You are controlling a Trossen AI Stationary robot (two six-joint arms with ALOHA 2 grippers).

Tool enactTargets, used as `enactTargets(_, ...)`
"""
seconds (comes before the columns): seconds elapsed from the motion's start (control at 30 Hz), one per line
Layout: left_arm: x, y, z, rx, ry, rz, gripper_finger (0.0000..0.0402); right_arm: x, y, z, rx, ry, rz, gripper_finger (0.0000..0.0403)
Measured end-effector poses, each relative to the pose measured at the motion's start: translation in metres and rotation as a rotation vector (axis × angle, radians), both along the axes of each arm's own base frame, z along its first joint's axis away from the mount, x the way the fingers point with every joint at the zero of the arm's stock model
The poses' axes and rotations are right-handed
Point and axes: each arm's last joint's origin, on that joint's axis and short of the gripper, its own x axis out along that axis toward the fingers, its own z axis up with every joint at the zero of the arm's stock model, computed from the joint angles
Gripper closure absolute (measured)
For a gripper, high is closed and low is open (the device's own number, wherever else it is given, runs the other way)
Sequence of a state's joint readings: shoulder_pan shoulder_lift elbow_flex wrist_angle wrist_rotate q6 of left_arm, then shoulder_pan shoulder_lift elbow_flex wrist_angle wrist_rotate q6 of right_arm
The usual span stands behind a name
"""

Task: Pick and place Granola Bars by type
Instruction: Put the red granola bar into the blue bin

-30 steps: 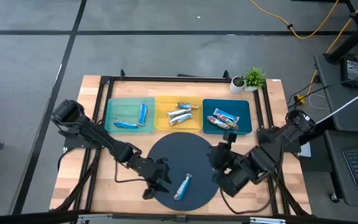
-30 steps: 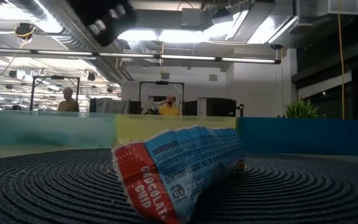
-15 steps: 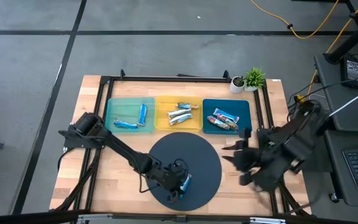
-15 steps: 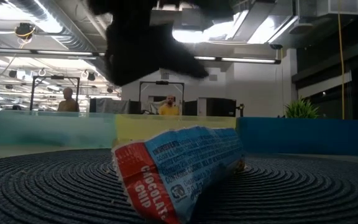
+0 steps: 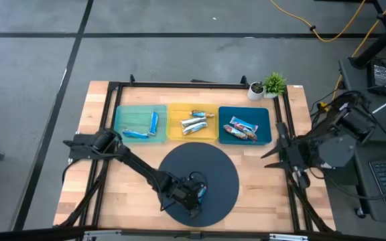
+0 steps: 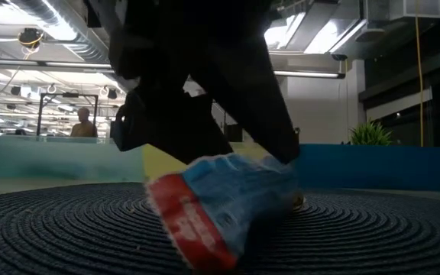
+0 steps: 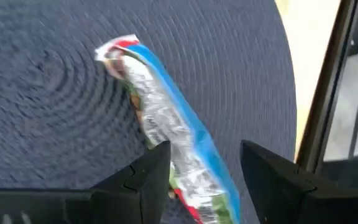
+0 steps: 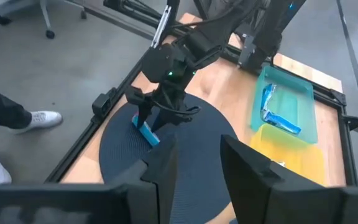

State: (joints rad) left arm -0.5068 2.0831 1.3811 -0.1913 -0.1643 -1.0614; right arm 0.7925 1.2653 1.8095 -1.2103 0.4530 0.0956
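Note:
One blue-wrapped granola bar with a red end lies on the dark round mat. My left gripper stands over it, open, with a finger on either side. My right gripper hangs open at the table's right edge, away from the bar. Blue bars lie in the teal tray, silver ones in the yellow tray, red-brown ones in the blue tray. My left gripper comes down from above with its fingers across the bar, on the half toward the red end. One finger lies against the bar's silver long edge; the other finger stands just off the blue edge. The bar rests on the mat.
The three trays stand in a row along the mat's far side. A small potted plant sits at the far right corner. Black frame rails run along the table's sides. A person's shoe shows on the floor beyond the table.
My left gripper has moved toward the table's right, across the mat, and dropped over the bar. My right gripper has drawn back off the mat toward the table's right edge. The bar has shifted slightly on the mat.

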Motion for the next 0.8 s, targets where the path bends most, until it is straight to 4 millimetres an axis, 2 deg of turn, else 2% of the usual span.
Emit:
enactTargets(0.13,0.0,0.003,-0.001,0.025,0.012,0.022,0.022,-0.004,-0.004,0.001,-0.004,0.006,0.002,0.0277)
enactTargets(0.23,-0.001,0.004,-0.002,0.019,0.025,0.034,0.0236,-0.006,-0.006,-0.002,-0.028,0.03,0.002,0.0277)
enactTargets(0.37,-0.002,0.007,-0.009,0.005,0.081,0.044,0.0279,-0.006,-0.006,-0.003,-0.034,0.044,-0.003,0.0277)
enactTargets(0.63,-0.001,0.006,-0.008,-0.014,0.077,0.002,0.0386,-0.006,-0.007,-0.003,-0.033,0.041,-0.034,0.0277)
enactTargets(0.73,0.002,0.003,-0.004,-0.063,0.044,-0.039,0.0395,-0.006,-0.008,-0.003,-0.036,0.03,-0.061,0.0277)
enactTargets(0.8,0.003,0.001,0.006,-0.07,0.016,-0.06,0.0395,-0.005,-0.008,-0.003,-0.028,0.026,-0.082,0.0277)
